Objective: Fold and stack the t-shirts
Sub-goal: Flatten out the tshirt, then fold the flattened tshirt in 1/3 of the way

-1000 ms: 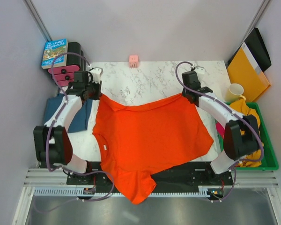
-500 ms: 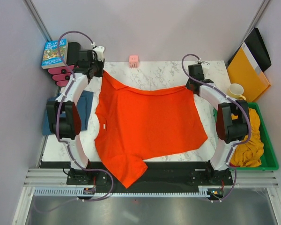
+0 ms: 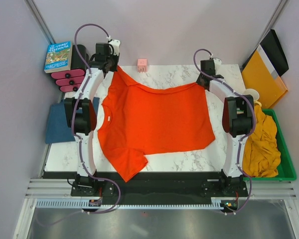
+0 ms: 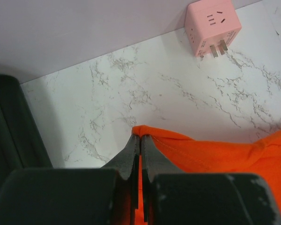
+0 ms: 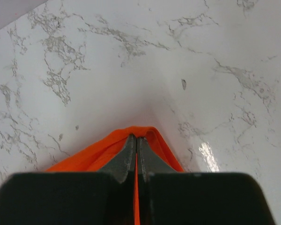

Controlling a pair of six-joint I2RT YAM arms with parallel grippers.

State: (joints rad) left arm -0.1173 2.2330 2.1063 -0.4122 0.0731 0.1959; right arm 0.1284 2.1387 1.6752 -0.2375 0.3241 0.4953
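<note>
Pinching orange shirt (image 3: 154,124) with left gripper (image 4: 140,138) and right gripper (image 5: 136,139), either side of pink cube (image 3: 142,64). We tug too hard, thin corner slips out.

Hemmed by pale lilac walls (image 3: 164,30) far, left and right; centred on a white marble-veined table (image 3: 169,79); edged near by aluminium rails (image 3: 154,188) and grey floor (image 3: 154,221).

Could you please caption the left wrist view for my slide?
Left gripper shut on an orange t-shirt corner, pink plug cube beyond.
</note>
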